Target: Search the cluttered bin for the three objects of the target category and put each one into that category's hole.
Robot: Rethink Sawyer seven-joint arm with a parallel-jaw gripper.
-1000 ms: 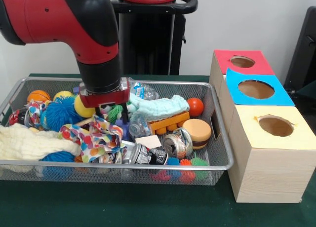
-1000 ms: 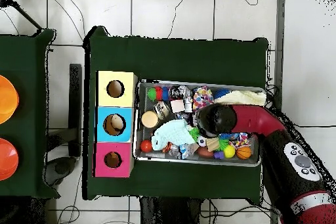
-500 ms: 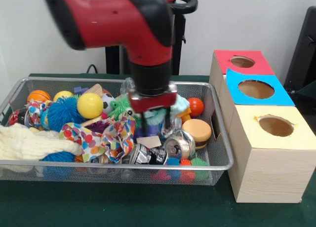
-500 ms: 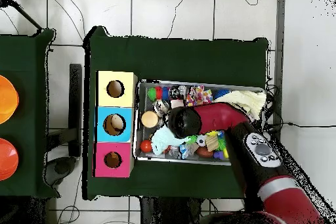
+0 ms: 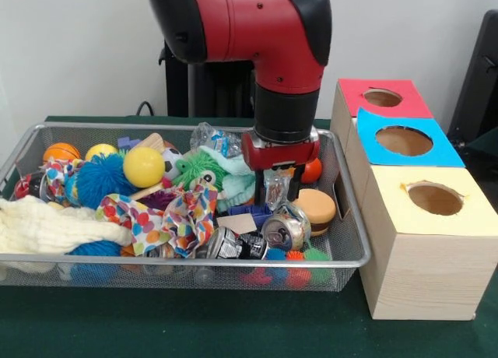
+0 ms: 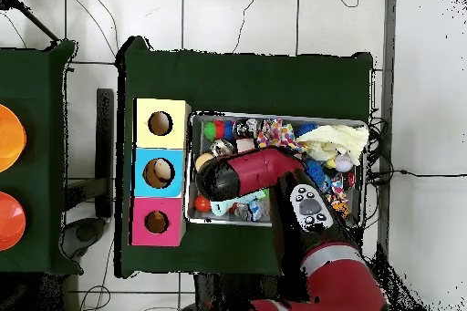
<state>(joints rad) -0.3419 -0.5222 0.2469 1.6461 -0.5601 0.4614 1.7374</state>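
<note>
Gripper (image 5: 277,188) clamped on a crumpled bottle (image 5: 275,191), near the bin's (image 5: 346,218) right wall. Thin, slick plastic; could slip free mid-lift, or snag the can (image 5: 285,227) below.

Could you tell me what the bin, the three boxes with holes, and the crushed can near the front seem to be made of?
The bin looks like silver wire mesh: things show through its walls. The boxes look like pale wood or wood-look board with visible grain, their tops covered in red, blue and yellow sheet, probably paper. The crushed can appears to be thin shiny metal, dented and reflective.
</note>
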